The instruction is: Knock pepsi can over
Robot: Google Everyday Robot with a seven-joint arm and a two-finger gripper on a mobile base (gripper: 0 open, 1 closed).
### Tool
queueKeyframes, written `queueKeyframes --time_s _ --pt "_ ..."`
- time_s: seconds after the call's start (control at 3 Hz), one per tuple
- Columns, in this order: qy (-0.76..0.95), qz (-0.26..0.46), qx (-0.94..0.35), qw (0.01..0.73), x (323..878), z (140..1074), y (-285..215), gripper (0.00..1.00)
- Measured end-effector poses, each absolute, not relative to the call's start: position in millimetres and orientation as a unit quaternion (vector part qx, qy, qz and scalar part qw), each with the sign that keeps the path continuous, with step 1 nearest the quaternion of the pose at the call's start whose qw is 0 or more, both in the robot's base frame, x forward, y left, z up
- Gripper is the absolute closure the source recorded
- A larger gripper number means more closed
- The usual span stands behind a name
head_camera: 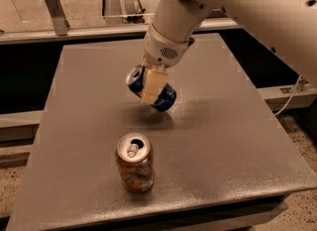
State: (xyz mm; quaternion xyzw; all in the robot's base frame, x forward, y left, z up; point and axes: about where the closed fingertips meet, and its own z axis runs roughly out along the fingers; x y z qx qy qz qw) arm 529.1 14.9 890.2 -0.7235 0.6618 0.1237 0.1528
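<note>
The pepsi can point(166, 97) is dark blue with a silver top. It is tilted, top pointing up and left, just above the middle of the grey table point(228, 131), with its shadow right under it. My gripper point(151, 87) comes down from the white arm at the upper right and is opening around the can. One cream finger point(150, 82) lies across the can's front; the other finger is hidden behind the can. Whether the can's lower end touches the table cannot be told.
An orange-gold can point(134, 163) stands upright with its top open near the table's front edge, in front of the gripper. A metal rail and post point(54, 9) run behind the table. A white cable point(290, 98) hangs at the right.
</note>
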Motion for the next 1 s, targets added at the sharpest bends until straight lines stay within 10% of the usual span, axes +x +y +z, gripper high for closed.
queueKeyframes --time_s 1.0 --pt "0.644 0.142 -0.738 0.14 517 870 40 0.0"
